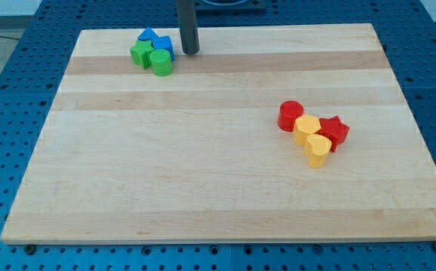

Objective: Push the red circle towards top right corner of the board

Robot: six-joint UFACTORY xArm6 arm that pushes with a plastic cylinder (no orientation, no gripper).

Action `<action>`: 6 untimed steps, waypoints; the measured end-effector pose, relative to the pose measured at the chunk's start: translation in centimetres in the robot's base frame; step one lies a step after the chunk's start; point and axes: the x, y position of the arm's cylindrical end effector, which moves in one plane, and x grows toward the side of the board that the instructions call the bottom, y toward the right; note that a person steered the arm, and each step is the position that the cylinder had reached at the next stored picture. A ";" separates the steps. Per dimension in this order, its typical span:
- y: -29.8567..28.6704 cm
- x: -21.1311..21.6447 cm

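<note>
Probably light and stiff, the red circle (291, 115) should slide easily if my bare rod's tip (190, 52), which grips nothing, presses its lower-left side, away from the touching yellow block (306, 129).

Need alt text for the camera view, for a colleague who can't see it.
My tip rests near the wooden board's top edge, beside a blue-and-green block cluster, far from the red circle, which touches a yellow block near a red star at the view's right.
</note>
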 end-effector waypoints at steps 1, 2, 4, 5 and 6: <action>4.3 1.4; 7.0 8.8; 8.6 21.0; 13.6 21.9; 16.4 21.9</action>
